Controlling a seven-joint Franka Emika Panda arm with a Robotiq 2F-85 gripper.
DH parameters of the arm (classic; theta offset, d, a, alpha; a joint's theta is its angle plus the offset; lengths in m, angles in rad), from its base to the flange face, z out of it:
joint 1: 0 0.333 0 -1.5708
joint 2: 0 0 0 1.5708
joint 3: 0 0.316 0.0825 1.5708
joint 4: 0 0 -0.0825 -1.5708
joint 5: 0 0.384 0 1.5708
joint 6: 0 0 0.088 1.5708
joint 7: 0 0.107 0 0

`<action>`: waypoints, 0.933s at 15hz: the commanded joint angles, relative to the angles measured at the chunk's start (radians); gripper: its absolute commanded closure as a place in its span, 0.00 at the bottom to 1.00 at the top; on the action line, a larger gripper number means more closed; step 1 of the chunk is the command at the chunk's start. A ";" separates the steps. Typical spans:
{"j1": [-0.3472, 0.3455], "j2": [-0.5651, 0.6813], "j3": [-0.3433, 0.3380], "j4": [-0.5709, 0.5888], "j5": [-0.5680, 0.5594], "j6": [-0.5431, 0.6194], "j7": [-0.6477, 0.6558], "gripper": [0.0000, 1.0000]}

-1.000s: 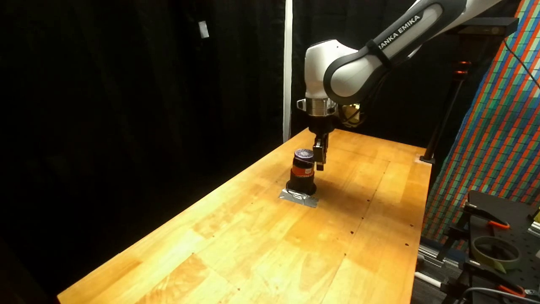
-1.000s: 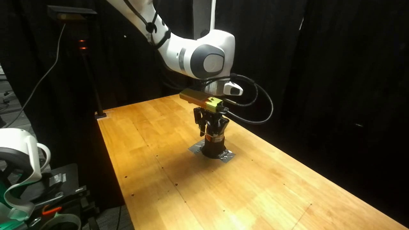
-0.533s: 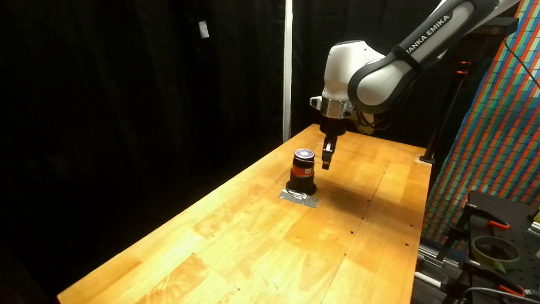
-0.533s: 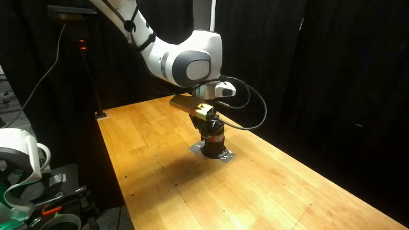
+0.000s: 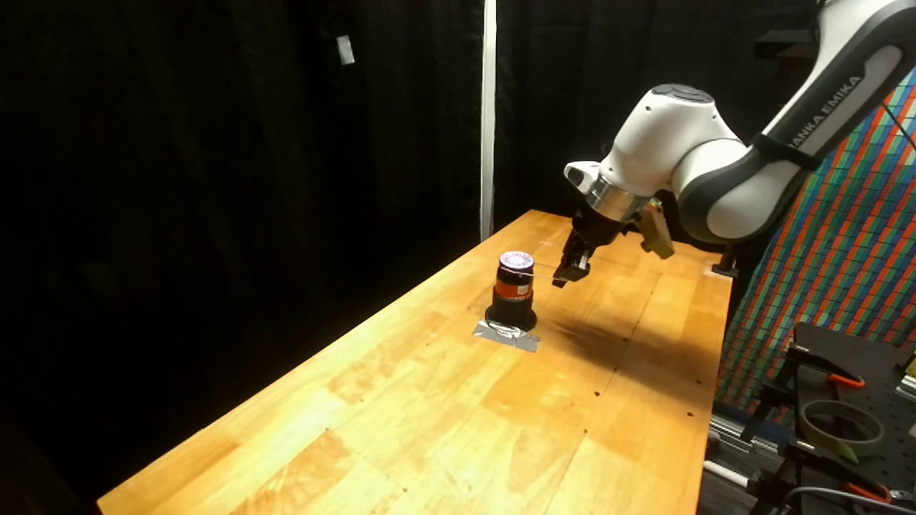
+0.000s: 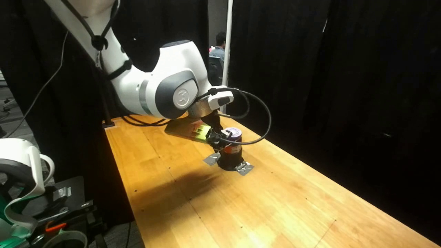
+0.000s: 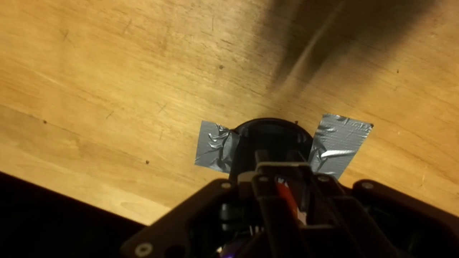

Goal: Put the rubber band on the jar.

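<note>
The small jar [image 5: 513,290] stands upright on the table with a purple-white lid and orange-red label; it also shows in an exterior view [image 6: 233,150]. In the wrist view only a slice of its red label [image 7: 286,195] shows between the finger links. The thin pale rubber band [image 5: 544,277] crosses the jar's front just below the lid and runs taut to my fingertips; its far side is hidden. My gripper [image 5: 562,281] is beside the jar, tilted and apart from it, with its fingers close together on the band. It also shows in the wrist view [image 7: 282,162].
A black round base [image 5: 512,313] under the jar is fixed with silver tape [image 5: 508,335], also seen in the wrist view [image 7: 339,143]. The wooden table [image 5: 458,422] ends at dark curtains. A black cart with a tape roll [image 5: 841,429] stands beside it.
My gripper has moved away from the jar and tilted, drawing the band out into taut strands. The arm has swung back. The jar has stayed in place.
</note>
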 commanded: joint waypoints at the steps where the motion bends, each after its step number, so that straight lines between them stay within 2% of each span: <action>1: 0.167 -0.056 -0.257 -0.131 -0.226 0.285 0.190 0.79; 2: 0.213 -0.044 -0.331 -0.130 -0.228 0.360 0.195 0.79; 4: 0.342 -0.004 -0.487 -0.159 -0.101 0.541 0.104 0.80; 5: 0.376 0.012 -0.518 -0.176 -0.020 0.625 0.058 0.80; 7: 0.408 0.046 -0.521 -0.216 0.105 0.780 0.005 0.79; 9: 0.420 0.100 -0.500 -0.257 0.153 0.922 -0.003 0.80; 10: 0.251 0.087 -0.292 -0.280 0.245 0.955 -0.109 0.80; 14: 0.133 0.141 -0.118 -0.327 0.328 1.037 -0.194 0.80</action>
